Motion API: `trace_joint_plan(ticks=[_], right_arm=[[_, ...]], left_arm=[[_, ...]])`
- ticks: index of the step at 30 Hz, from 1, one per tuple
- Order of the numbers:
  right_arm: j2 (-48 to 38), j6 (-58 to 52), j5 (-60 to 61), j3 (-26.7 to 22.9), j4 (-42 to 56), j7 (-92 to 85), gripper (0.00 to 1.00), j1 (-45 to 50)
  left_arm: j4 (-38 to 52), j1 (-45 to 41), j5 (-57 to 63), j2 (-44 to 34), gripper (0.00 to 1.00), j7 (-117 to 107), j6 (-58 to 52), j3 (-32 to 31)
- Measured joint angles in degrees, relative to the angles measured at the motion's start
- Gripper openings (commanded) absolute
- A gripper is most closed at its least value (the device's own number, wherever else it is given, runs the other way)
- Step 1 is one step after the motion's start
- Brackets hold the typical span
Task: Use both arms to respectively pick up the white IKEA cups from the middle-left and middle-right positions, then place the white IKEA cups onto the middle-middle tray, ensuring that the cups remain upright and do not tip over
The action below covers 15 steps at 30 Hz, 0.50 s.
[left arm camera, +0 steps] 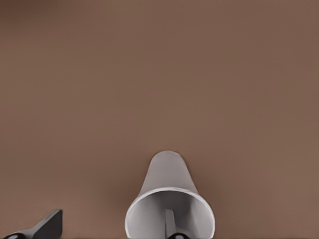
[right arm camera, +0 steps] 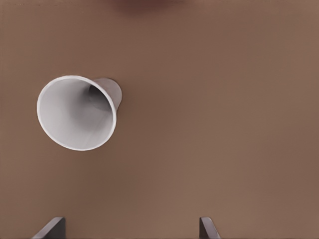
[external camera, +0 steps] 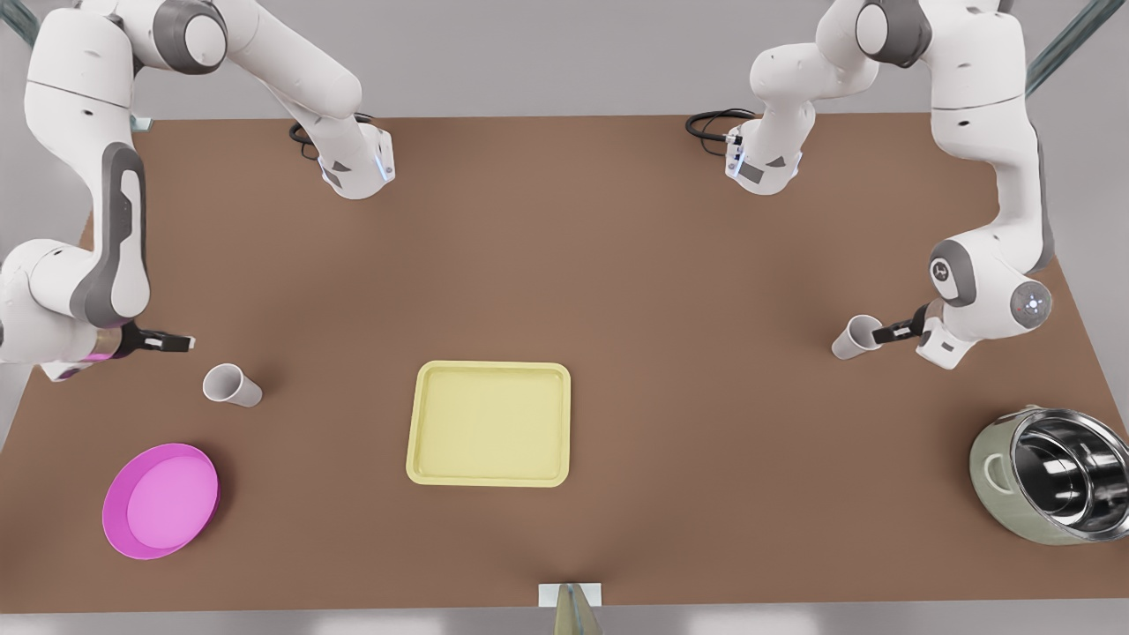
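Cup on the front view's right: a small plain white tapered tumbler [external camera: 854, 339] [left arm camera: 167, 173] stands on the brown worktop [external camera: 617, 265], right of the tray and well apart from it, mouth facing the wrist camera.
Left tool [external camera: 887, 333] [left arm camera: 111, 227]: at this cup's rim, fingers apart; one black finger [left arm camera: 170, 223] dips inside the cup, the other sits outside, clear of the wall.
Cup on the front view's left: a matching white tumbler [external camera: 231, 385] [right arm camera: 77, 112] stands left of the tray, untouched.
Right tool [external camera: 179, 341] [right arm camera: 132, 228]: near this cup, on its far left side, fingers spread wide, not touching it.
Tray: flat pale-yellow rectangle with rounded corners [external camera: 490, 366], mid-worktop, between the cups.
Round magenta-pink dish [external camera: 160, 500]: near left corner.
Steel-lined pale-green pot [external camera: 1050, 476]: near right edge.
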Motion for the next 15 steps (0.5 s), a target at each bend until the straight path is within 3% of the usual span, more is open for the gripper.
trace_joint_plan(ticks=[4, 7, 9, 15], right_arm=[[3.04, 7.68, 0.32, 0.66, -1.59, -0.82, 1.00, 0.11], [5.74, 12.35, 0.33, 0.65, -1.65, -1.33, 1.00, 0.16], [6.93, 14.77, 0.26, 0.65, -1.78, -1.62, 1.00, 0.14], [9.83, 19.24, 0.15, 0.65, -1.91, -2.32, 1.00, 0.07]], left_arm=[[-2.13, -0.03, -0.79, 0.91, 0.98, 1.53, 2.92, 0.00], [-2.47, -0.13, -0.95, 1.32, 0.42, 2.38, 4.08, 0.00], [-2.40, -0.23, -1.83, 1.55, 0.27, 2.77, 4.62, -0.10], [-2.33, -0.63, -4.95, 1.66, 0.24, 3.38, 5.35, -0.26]])
